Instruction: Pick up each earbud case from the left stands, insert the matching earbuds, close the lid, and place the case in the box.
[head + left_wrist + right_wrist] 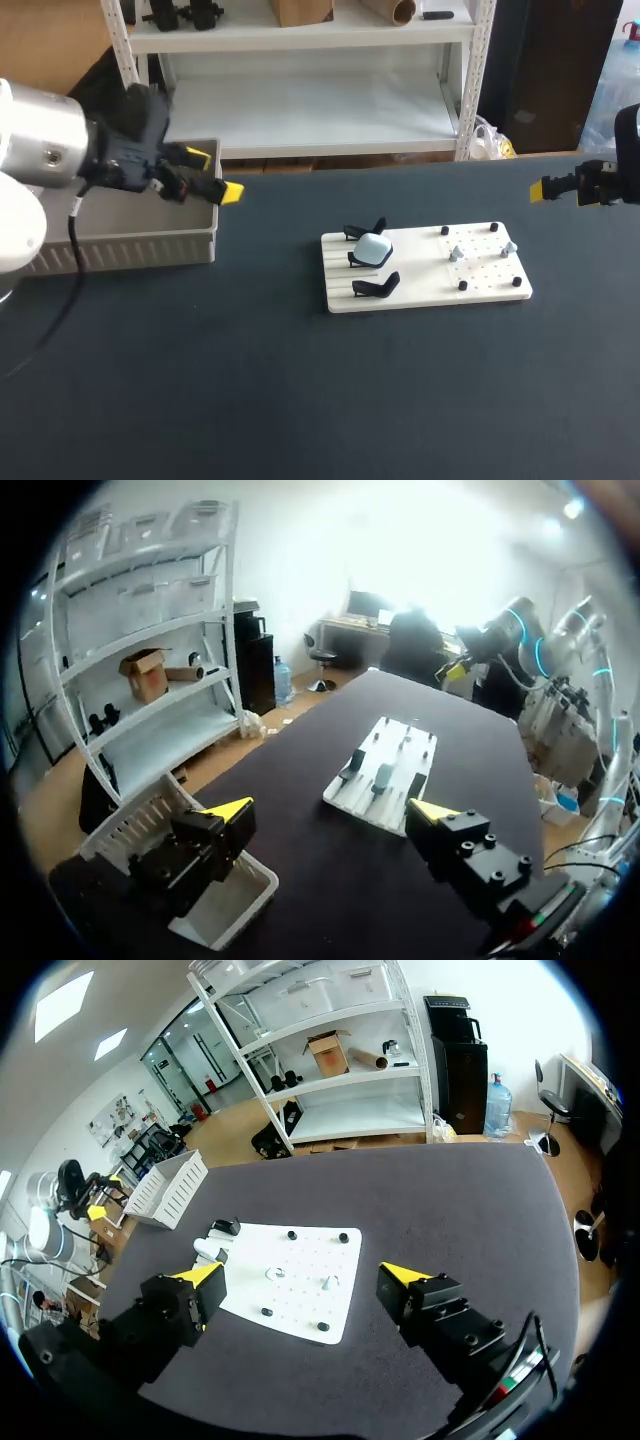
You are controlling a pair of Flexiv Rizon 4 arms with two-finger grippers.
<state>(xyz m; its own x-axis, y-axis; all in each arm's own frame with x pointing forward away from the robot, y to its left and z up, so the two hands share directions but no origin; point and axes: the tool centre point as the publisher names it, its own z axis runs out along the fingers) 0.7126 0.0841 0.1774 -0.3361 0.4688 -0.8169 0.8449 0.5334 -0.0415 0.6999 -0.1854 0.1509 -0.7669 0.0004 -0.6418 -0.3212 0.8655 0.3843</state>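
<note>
Left gripper (pixel 213 175) hangs above the far right corner of the grey box (pixel 120 240), its yellow-tipped fingers spread wide with nothing between them. The left wrist view confirms this: the box (pixel 215 915) lies under one finger and the gap between the tips is unoccupied. Right gripper (pixel 300 1275) is likewise spread wide and holds nothing. It is positioned over the right side of the dark table (pixel 300 400), well apart from the white board (pixel 420 255). The board lies flat near the table's middle. Three black stands (pixel 377 287) occupy the board's left part in a row. One pale earbud case (pixel 376 249) sits on the middle stand, with its lid apparently closed; the other two stands carry nothing. On the board's right part, four black pegs (pixel 462 286) mark the corners of a perforated area. Two small pale earbuds (pixel 457 252) lie apart from each other inside that area; their detail is too small to judge. Neither gripper touches the case, the earbuds or the board. The box stands at the table's left, well apart from the board, and its contents cannot be determined from these views.
</note>
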